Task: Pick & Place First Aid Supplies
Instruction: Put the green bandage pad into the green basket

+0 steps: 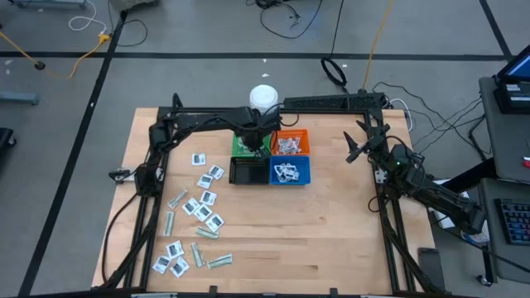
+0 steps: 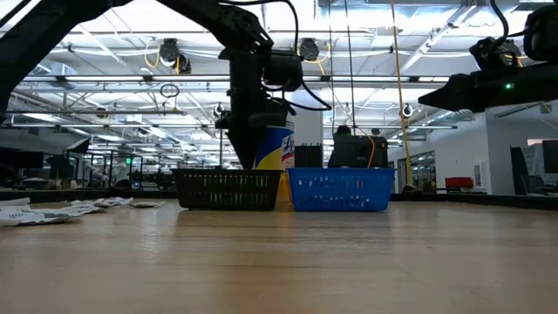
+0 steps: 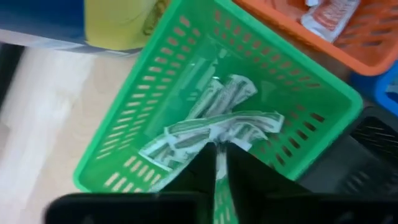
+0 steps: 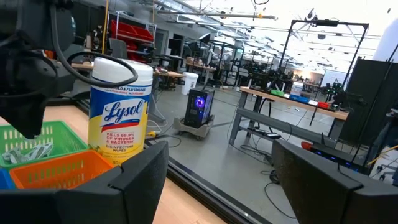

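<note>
Pale-green strip (image 3: 216, 180) sits pinched between our left gripper (image 3: 217, 163) fingers, nearly closed, hanging lengthwise right above the green bin (image 3: 168, 74). We figure it drops straight down; our right gripper (image 4: 217, 180) waits wide open, empty, well off to the side.

A black bin (image 2: 228, 188) and a blue bin (image 2: 340, 189) stand side by side on the wooden surface (image 2: 279, 262), with a yellow-and-blue labelled tub (image 2: 272, 148) behind the black one. A dark arm (image 2: 248, 87) reaches down over the black bin in front of the tub. Pale packets (image 2: 61, 209) lie scattered on the surface at far left, and a second dark arm (image 2: 493, 83) hangs high at right.
</note>
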`<move>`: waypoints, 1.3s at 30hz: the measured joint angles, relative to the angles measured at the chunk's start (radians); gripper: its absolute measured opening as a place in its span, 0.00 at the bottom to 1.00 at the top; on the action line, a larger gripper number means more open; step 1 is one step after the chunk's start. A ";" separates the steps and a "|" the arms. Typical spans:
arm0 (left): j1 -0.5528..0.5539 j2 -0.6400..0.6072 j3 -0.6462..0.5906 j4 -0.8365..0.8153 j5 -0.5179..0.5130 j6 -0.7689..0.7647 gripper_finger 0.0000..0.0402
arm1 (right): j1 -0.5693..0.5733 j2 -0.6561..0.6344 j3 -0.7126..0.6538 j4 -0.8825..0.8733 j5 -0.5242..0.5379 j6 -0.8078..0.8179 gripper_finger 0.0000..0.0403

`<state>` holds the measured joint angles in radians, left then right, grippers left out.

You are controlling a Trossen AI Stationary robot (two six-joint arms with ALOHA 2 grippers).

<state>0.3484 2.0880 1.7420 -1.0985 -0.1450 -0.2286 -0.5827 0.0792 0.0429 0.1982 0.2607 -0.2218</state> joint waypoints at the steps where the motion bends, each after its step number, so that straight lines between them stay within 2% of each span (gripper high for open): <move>1: -0.001 0.000 0.000 0.000 -0.010 0.005 0.15 | 0.000 0.000 0.000 0.000 0.000 0.000 0.69; 7: -0.001 0.000 0.001 -0.056 0.010 -0.039 0.39 | 0.000 0.000 0.000 0.000 0.000 0.000 0.69; 11: 0.002 -0.010 0.002 -0.150 0.040 -0.121 0.51 | 0.000 0.000 0.000 0.000 0.000 0.000 0.69; 23: -0.038 -0.122 -0.010 -0.314 0.053 -0.336 0.67 | 0.000 0.000 0.000 0.000 0.000 0.000 0.69; 26: -0.061 -0.163 -0.073 -0.301 0.084 -0.379 0.70 | 0.000 0.000 0.000 0.000 0.000 0.000 0.69; 32: -0.127 -0.299 -0.294 -0.255 0.138 -0.464 0.75 | 0.000 0.000 0.000 0.000 0.000 0.000 0.69; 39: -0.212 -0.465 -0.535 -0.229 0.177 -0.599 0.75 | 0.000 0.000 0.000 0.001 0.000 0.000 0.69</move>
<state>0.1363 1.6235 1.2068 -1.3279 0.0319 -0.8272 -0.5823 0.0791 0.0426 0.1989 0.2604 -0.2218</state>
